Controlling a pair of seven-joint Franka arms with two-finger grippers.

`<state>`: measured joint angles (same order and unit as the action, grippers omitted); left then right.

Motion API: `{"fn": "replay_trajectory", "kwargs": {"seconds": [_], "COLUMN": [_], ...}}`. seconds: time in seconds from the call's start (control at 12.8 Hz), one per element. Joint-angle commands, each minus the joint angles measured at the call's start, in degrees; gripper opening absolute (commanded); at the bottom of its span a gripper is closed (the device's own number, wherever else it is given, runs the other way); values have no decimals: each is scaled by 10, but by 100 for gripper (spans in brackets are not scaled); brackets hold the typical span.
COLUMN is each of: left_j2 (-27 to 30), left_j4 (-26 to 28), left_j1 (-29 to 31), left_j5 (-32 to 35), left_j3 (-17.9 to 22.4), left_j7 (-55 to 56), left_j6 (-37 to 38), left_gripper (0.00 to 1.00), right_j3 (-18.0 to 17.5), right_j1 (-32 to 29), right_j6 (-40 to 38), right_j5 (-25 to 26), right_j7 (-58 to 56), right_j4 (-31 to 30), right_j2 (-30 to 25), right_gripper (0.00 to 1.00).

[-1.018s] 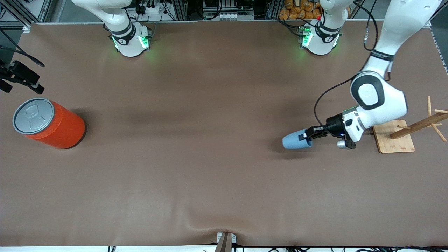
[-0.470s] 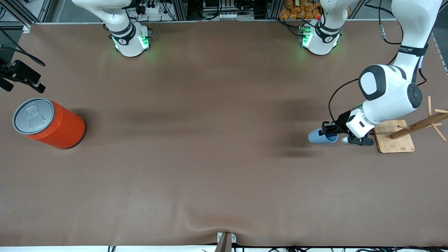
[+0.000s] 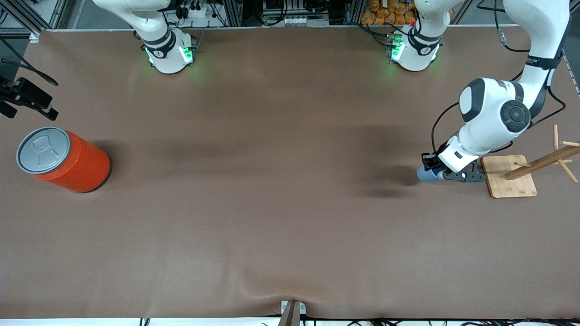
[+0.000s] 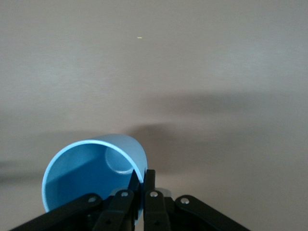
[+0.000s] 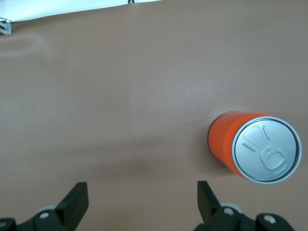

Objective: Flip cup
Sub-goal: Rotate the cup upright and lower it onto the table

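Note:
The cup (image 3: 424, 174) is a small light-blue tumbler, mostly hidden under the left hand in the front view, beside the wooden base. In the left wrist view the cup (image 4: 91, 168) shows its darker blue inside, mouth turned to the camera. My left gripper (image 3: 430, 166) (image 4: 143, 180) is shut on its rim wall, one finger inside and one outside. A shadow lies on the mat beside it. My right gripper (image 5: 142, 202) waits open over bare mat at the right arm's end, close to the orange can, with nothing between its fingers (image 5: 77, 197).
An orange can (image 3: 68, 158) (image 5: 252, 144) with a grey pull-tab lid stands at the right arm's end. A wooden peg rack on a square base (image 3: 509, 176) stands at the left arm's end, right beside the left hand. Brown mat (image 3: 272, 203) covers the table.
My left arm has carried the cup toward the wooden rack and swung its wrist round, turning the cup from lying sideways to mouth toward the wrist. The right arm has stayed put.

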<state>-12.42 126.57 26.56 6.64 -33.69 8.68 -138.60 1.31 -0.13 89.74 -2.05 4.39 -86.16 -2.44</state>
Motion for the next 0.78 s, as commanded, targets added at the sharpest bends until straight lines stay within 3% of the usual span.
{"fn": "replay_trajectory", "kwargs": {"seconds": [0.0,0.47,0.55,0.63,0.71], "left_j2": [-3,-58,-59,-59,-57], "left_j4": [16,15,13,11,10], "left_j1": [1,-1,-3,-5,-9], "left_j5": [72,130,134,134,135], "left_j3": [-5,-5,-5,-5,-6], "left_j7": [73,129,137,150,165], "left_j6": [-36,-69,-67,-66,-64], "left_gripper": [0,0,7,78,100], "right_j3": [0,-1,-1,-1,-1], "right_j1": [0,1,1,1,0], "right_j6": [-10,-9,-9,-10,-10], "right_j5": [6,6,5,5,5], "right_j7": [4,5,5,4,4], "right_j4": [13,13,13,13,13], "right_j2": [6,6,6,6,6], "right_gripper": [100,100,100,100,100]}}
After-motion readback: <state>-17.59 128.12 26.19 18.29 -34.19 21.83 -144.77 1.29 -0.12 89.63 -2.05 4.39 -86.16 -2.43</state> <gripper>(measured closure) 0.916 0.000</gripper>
